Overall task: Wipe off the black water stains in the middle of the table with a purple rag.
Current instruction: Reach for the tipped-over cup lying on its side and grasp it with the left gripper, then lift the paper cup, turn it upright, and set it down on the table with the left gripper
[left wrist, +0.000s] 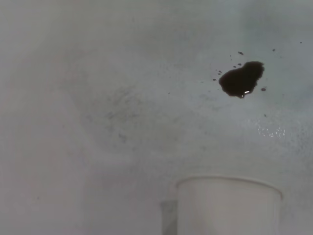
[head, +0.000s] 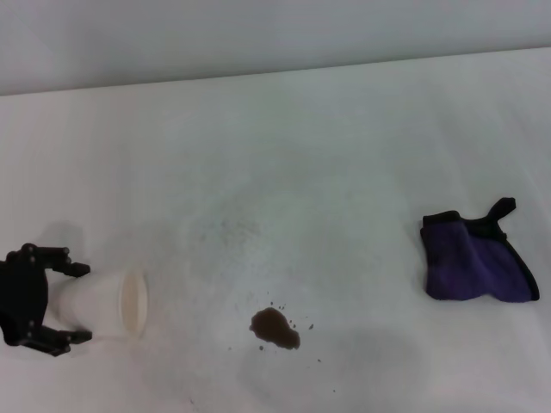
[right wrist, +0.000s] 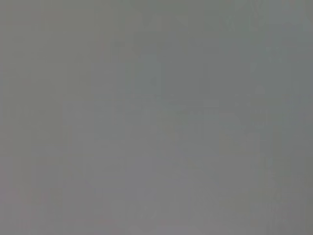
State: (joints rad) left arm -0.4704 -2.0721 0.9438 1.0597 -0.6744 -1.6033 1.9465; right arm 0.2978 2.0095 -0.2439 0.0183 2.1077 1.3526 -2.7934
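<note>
The black water stains (head: 275, 329) form a small dark blotch with tiny specks around it on the white table (head: 284, 155), near the front middle. In the left wrist view the black water stains (left wrist: 241, 79) lie beyond the cup. The purple rag (head: 474, 262) lies crumpled at the right, with black edging and a black loop, and nothing touches it. My left gripper (head: 79, 303) is at the far left, its fingers set against both sides of a white paper cup (head: 102, 306) lying on its side. My right gripper is out of view.
The white paper cup (left wrist: 229, 205) points its mouth toward the stain. Faint grey speckles (head: 231, 229) mark the table behind the stain. The table's far edge (head: 275, 76) meets a grey wall. The right wrist view shows only plain grey.
</note>
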